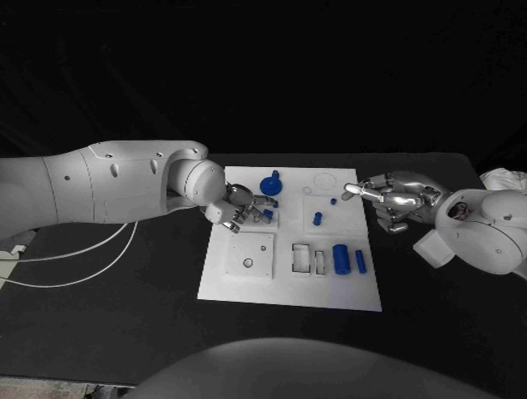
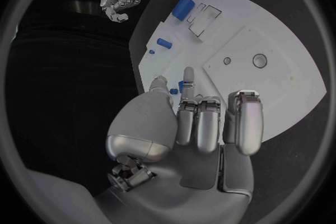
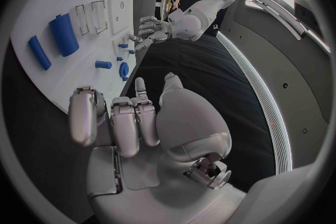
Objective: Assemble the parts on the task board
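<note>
Nearest me lay the white board (image 1: 290, 287), flat in the middle of the black table (image 1: 120, 307). My left hand (image 1: 242, 206) hovered over its far-left part, fingers curled above two small blue pieces (image 1: 268, 214); I judged it empty, though I could not tell for sure. Beyond that sat a round blue knob (image 1: 271, 183). Toward the middle were two small blue pegs (image 1: 317, 219), one by the other. Near the front right stood a thick blue cylinder (image 1: 340, 258) and a slim blue bar (image 1: 361, 261). Seven pieces by my count, most seemingly unplaced. My right hand (image 1: 391, 199) hung at the far-right edge, fingers loosely apart, empty.
</note>
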